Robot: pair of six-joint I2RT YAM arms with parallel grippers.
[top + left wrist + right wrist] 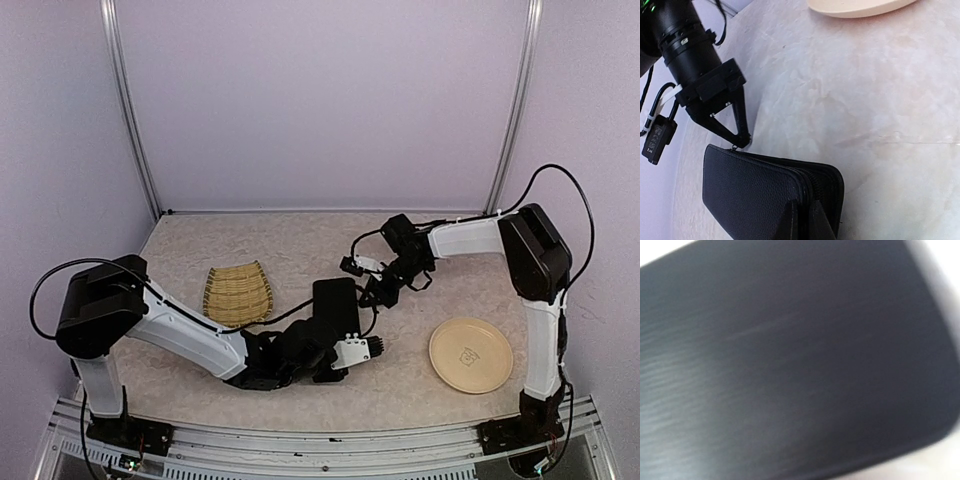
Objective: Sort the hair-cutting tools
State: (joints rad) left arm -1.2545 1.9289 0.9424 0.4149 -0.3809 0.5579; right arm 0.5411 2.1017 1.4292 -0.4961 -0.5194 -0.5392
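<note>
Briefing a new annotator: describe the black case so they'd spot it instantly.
On the beige tabletop, look mid-table, between the woven bamboo tray at left and the round cream plate at right. The black zip case lies flat there: the only dark rectangle, its neighbours pale, one woven, one round.

The case (335, 298) is plain black. Left of it the tray (238, 293) is woven tan; the plate (470, 355) cream; the bench (420, 390) mottled beige.
</note>
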